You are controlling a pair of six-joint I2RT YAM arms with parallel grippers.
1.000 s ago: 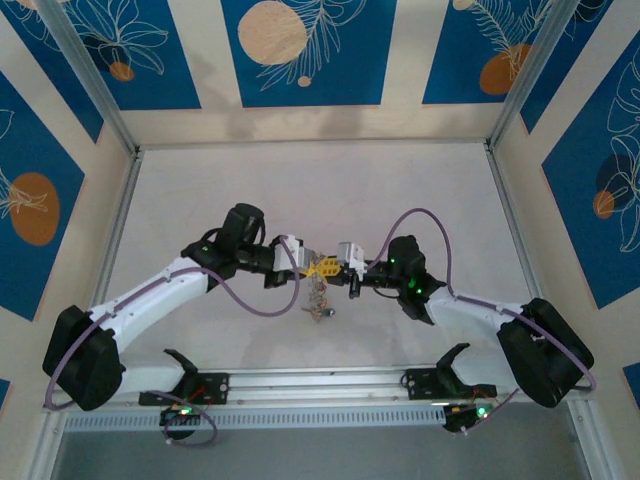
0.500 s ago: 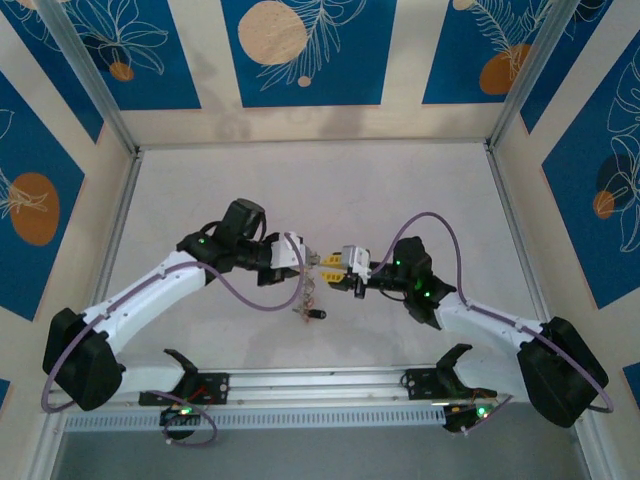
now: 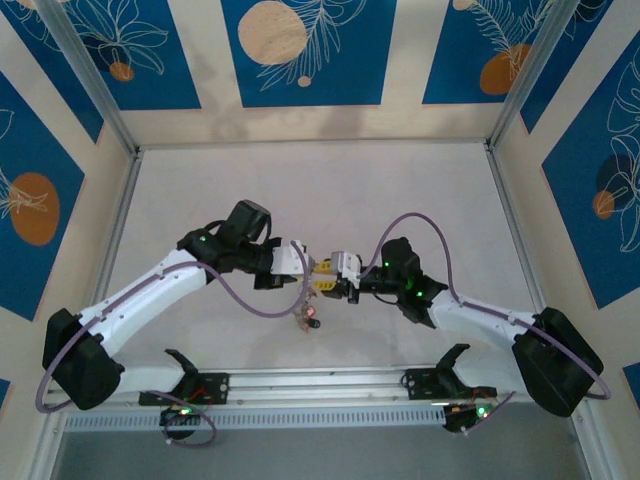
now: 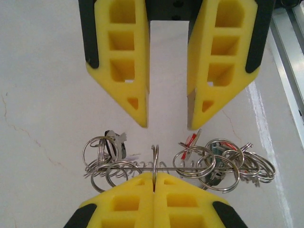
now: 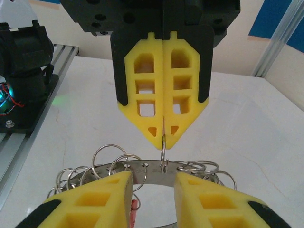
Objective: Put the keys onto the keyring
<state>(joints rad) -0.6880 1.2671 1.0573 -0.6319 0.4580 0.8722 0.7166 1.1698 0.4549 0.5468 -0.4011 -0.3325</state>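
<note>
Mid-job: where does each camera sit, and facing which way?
Top external: overhead from behind, looking down on the table; left arm and right arm meet mid-table.
Left wrist: on the left arm, looking past its left tool, shut on a small ring, at the open right tool.
Right wrist: on the right arm, facing back; own fingers low.
Shared: both wrist views show keyring and both tools.

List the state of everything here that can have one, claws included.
Left claw: shut on a small ring.
Right claw: open, holding nothing.
Keyring: hanging from that small ring, threaded with many rings.
Keys: strung on the keyring by their own rings.
</note>
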